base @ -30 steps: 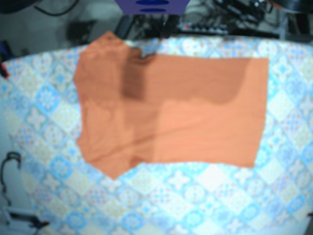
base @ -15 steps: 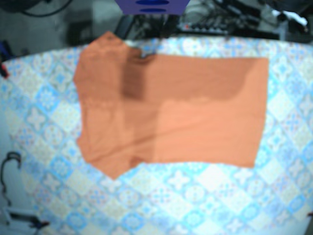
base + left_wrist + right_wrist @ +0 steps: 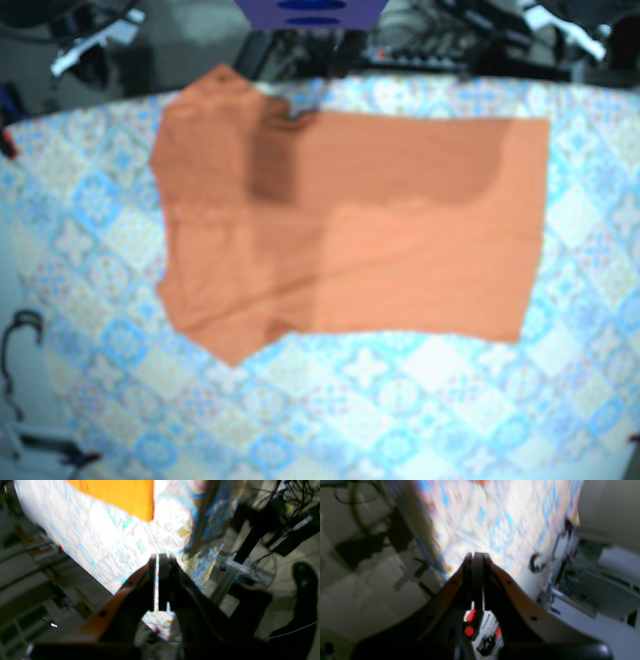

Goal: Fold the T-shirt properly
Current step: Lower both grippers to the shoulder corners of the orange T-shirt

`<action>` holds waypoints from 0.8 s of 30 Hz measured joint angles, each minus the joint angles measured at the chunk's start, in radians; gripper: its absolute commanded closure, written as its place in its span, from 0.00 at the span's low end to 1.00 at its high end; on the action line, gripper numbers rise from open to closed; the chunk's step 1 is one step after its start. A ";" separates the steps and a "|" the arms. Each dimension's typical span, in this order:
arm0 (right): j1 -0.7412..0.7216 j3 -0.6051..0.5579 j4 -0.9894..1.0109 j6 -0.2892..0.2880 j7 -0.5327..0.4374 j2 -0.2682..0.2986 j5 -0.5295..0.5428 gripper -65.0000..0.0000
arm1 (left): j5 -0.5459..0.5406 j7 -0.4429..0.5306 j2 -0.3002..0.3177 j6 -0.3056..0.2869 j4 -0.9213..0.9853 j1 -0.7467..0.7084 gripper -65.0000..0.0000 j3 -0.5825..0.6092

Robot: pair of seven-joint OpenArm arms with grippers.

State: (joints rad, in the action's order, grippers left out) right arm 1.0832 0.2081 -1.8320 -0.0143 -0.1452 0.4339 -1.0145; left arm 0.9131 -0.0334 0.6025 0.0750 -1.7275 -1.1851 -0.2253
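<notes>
The table covered in blue-and-white tile-patterned cloth carries the orange cotton T-shirt spread flat across the table's middle. Only shadows show on the garment, which suggests folding has not begun. It probably lies flat so that its edges are easy to reach. The left gripper is beyond the table's edge, its jaws a slit apart and holding nothing. The right gripper, also off the table's edge, has its jaws pressed together and empty. Both are likely on their way to the shirt.
</notes>
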 measured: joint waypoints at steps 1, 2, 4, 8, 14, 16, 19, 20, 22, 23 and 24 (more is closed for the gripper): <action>-0.007 -0.023 0.001 -0.005 0.007 0.008 -0.002 1.00 | 0.010 -0.012 0.003 -0.004 -0.004 0.019 1.00 0.017; -0.020 -0.045 0.002 -0.004 0.011 0.015 -0.016 1.00 | 0.027 -0.008 0.008 -0.001 -0.007 0.039 1.00 0.028; -0.060 -0.103 0.003 -0.002 -0.001 0.018 -0.088 1.00 | 0.029 0.013 0.015 0.007 -0.023 0.074 1.00 0.042; -0.141 -0.212 0.021 0.008 0.005 0.005 -0.238 1.00 | 0.022 -0.014 0.060 -0.025 -0.017 0.136 0.95 0.066; -0.212 -0.287 0.068 -0.002 0.000 -0.083 -0.299 1.00 | 0.022 0.006 0.057 -0.056 -0.023 0.216 0.92 0.073; -0.215 -0.290 0.074 0.005 0.008 -0.098 -0.300 1.00 | 0.023 0.003 0.060 -0.065 -0.021 0.220 0.92 0.074; -0.214 -0.293 0.105 -0.002 0.005 -0.116 -0.306 1.00 | 0.023 0.000 0.066 -0.061 -0.019 0.238 0.92 0.074; -0.212 -0.293 0.112 -0.008 0.006 -0.118 -0.306 1.00 | 0.022 0.001 0.066 -0.060 -0.019 0.243 0.92 0.074; -0.211 -0.291 0.119 -0.007 0.008 -0.116 -0.306 0.99 | 0.022 0.008 0.066 -0.058 -0.020 0.244 0.92 0.074; -0.212 -0.291 0.119 -0.004 0.008 -0.116 -0.306 0.99 | 0.022 0.006 0.066 -0.063 -0.020 0.240 0.92 0.074; -0.214 -0.291 0.119 0.001 0.007 -0.116 -0.306 0.99 | 0.022 0.005 0.066 -0.066 -0.019 0.237 0.92 0.074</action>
State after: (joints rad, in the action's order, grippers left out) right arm 0.8688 -0.0826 -1.7134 -0.0135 -0.1379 0.3183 -1.3205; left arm 0.9352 -0.0280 0.6682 0.0093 -1.7466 -0.9482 -0.1516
